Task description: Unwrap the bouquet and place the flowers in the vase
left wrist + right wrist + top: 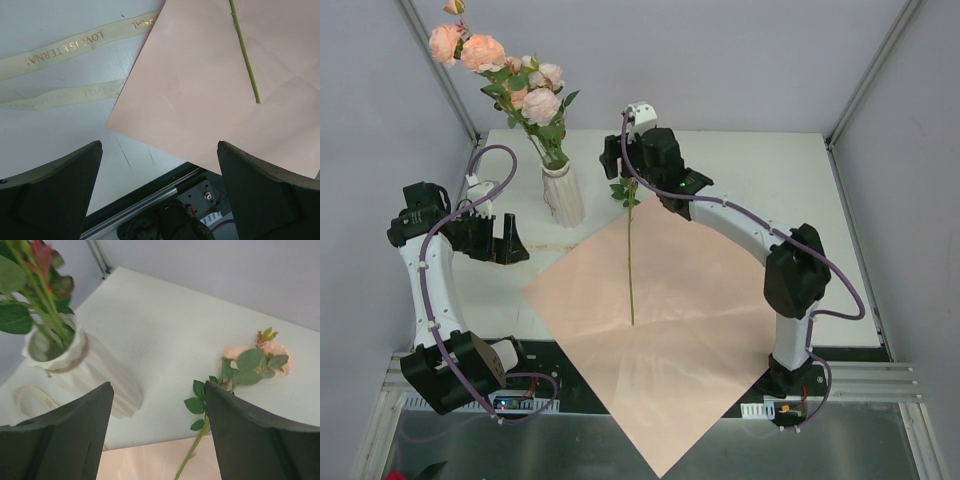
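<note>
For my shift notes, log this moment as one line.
paper: spread flat | ribbon: loose | vase: holds flowers | one flower: lying outside vase | left end effector: open, empty | right end effector: open, empty

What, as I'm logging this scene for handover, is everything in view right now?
vase: one, white ribbed, upright on the table left of the paper's far corner
flowers: several stems, peach-pink blooms with green leaves, standing in the vase
loose flower: one, green stem and peach bloom, lying flat, stem on the paper, bloom end on the table beyond it
paper: one sheet, pink, spread flat mid-table, its near corner past the table edge
ribbon: two strips showing, cream with gold lettering, on the table left of the paper
table: one, white
arms: two, white and black, left, right
left pincer: open, empty
right pincer: open, empty, above the loose flower
</note>
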`<state>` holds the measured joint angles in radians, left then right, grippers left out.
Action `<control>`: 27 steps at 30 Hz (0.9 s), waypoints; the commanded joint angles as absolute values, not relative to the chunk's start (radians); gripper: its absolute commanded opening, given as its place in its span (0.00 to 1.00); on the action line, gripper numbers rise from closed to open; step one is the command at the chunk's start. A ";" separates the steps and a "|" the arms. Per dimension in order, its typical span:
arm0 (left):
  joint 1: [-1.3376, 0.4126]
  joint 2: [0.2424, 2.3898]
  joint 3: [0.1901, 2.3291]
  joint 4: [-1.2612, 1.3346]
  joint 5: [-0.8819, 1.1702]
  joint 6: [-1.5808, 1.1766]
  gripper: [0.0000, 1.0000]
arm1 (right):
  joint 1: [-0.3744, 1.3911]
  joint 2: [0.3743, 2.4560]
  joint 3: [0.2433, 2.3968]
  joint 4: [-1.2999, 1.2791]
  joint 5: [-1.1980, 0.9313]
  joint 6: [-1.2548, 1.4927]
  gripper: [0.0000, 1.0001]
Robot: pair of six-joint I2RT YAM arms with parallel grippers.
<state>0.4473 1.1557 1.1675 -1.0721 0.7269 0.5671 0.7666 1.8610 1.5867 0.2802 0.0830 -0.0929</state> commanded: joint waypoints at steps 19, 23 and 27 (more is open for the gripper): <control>0.460 1.161 1.183 -1.088 0.761 0.586 0.99 | 0.733 2.256 1.887 -0.411 0.213 0.044 0.57; 0.460 1.160 1.175 -1.088 0.761 0.592 0.99 | 0.733 2.275 1.887 -0.397 0.199 0.064 0.57; 0.460 1.161 1.166 -1.088 0.761 0.598 0.99 | 0.736 2.289 1.898 -0.387 0.192 0.077 0.57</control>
